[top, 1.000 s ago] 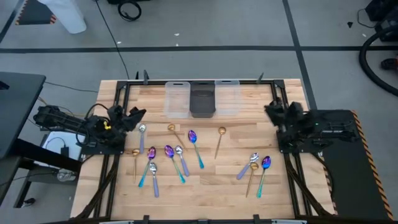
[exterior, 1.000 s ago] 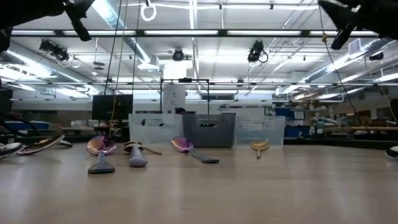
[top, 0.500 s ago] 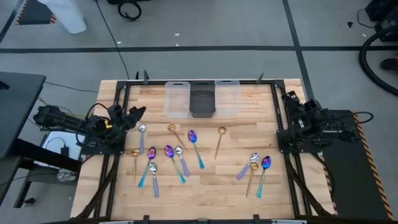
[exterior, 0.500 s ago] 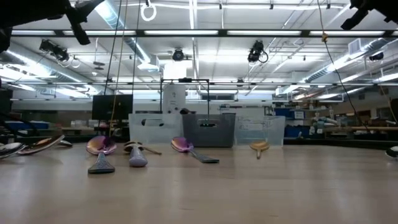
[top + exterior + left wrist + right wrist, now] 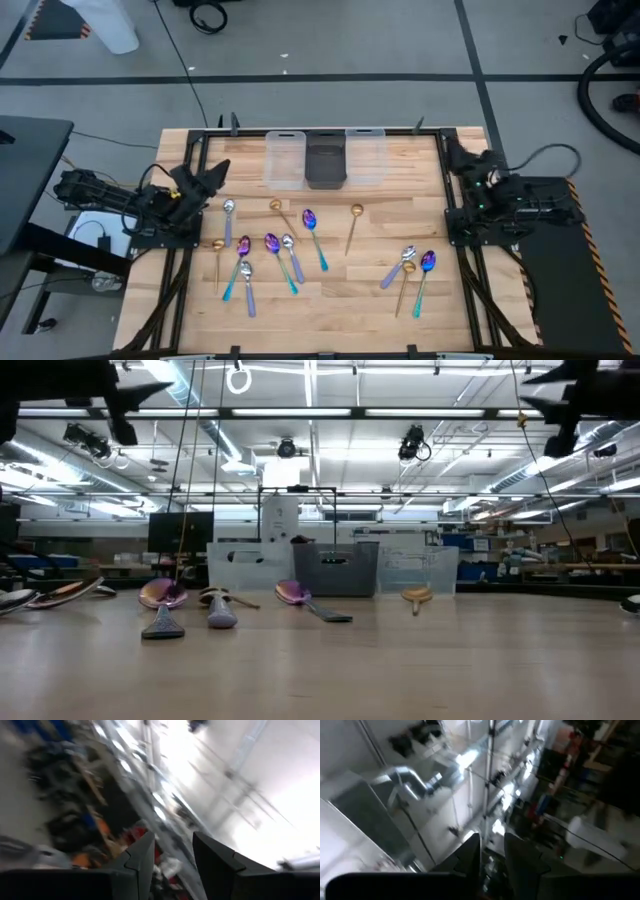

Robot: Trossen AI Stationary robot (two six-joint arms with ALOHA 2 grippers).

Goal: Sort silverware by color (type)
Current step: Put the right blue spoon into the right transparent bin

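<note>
Silverware [image 5: 290,255] is lying scattered on the wooden table [image 5: 330,310], all of it in front of the three bins. In the high view, one group of spoons is lying on the left arm's side of the dark bin [image 5: 325,160], and a smaller group [image 5: 410,270] is lying on the right arm's side, with a single gold spoon [image 5: 354,222] between them. Nothing is covering the spoons. The dark bin is standing between two clear bins [image 5: 285,157], touching both; I cannot tell what is inside any of them. The left gripper [image 5: 212,172] is hanging at the table's edge, well apart from the dark bin, pointing toward the bins. The right gripper [image 5: 455,155] is hanging at the opposite edge, raised and folded back.

In the low view, the bins are standing behind the spoons, and several spoon bowls [image 5: 163,595] are showing in front of them. Both arms are staying up at the top corners.

In the left wrist view, the left gripper's fingers [image 5: 215,862] are standing apart with nothing between them, pointing at the ceiling lights.

In the right wrist view, the right gripper's fingers [image 5: 517,852] are standing a little apart and are holding nothing.
</note>
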